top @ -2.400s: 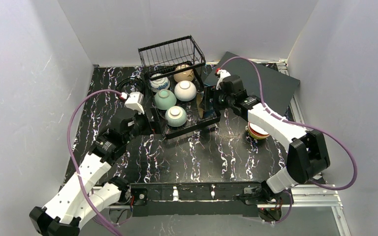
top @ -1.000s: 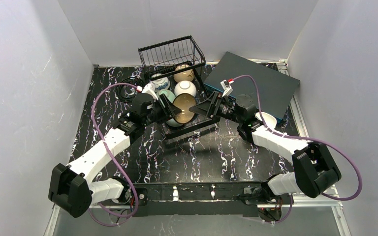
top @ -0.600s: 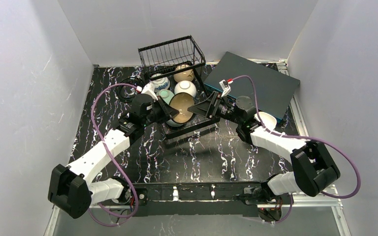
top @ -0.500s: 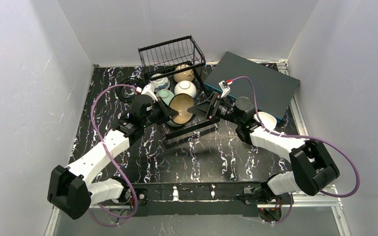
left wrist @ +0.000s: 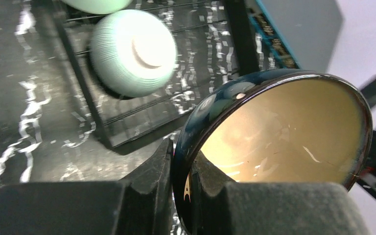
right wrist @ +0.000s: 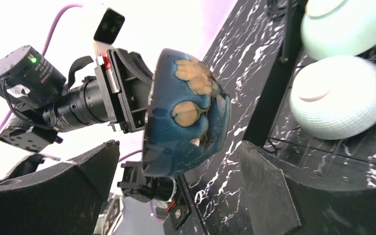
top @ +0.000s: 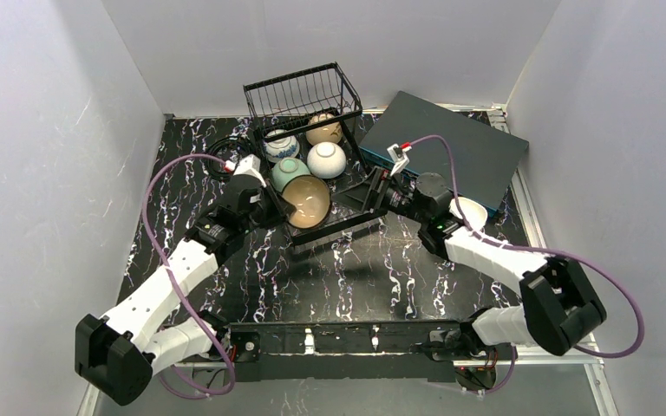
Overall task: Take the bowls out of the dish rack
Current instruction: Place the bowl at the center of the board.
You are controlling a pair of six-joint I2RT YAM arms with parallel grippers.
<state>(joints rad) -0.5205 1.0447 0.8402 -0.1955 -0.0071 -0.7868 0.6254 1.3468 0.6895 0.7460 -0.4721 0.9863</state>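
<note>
Black marbled desk [top: 381, 260], white walls on three sides. Dish rack [top: 302, 97] at rear centre, dark grey-teal box [top: 464, 152] just right of it.

Pinching dark teal bowl [top: 308, 201] by its rim with left jaws, drawn narrow: one finger on cream inside, one on dark outside. Holding it tipped on edge over rack's near end, cream inside showing to overhead camera. Looks lifted off the wires.

Right jaws spread wide, flanking bowl's blue-and-tan underside [right wrist: 186, 112] with no contact.

Reads as a rim pinch chosen because bowl body is too broad to span. Next for right side: back clear without snagging wire.

Left in rack: pale green bowl [top: 290, 172] and white bowl [top: 327, 159], both upside down, foot rings up, plus beige bowl [top: 323, 128] and blue-and-white bowl [top: 279, 146] behind. Inverted for draining, so little to grab but flank or foot.

Upright white bowl [top: 473, 211] on desk beside right arm [top: 486, 251], probable drop zone.
</note>
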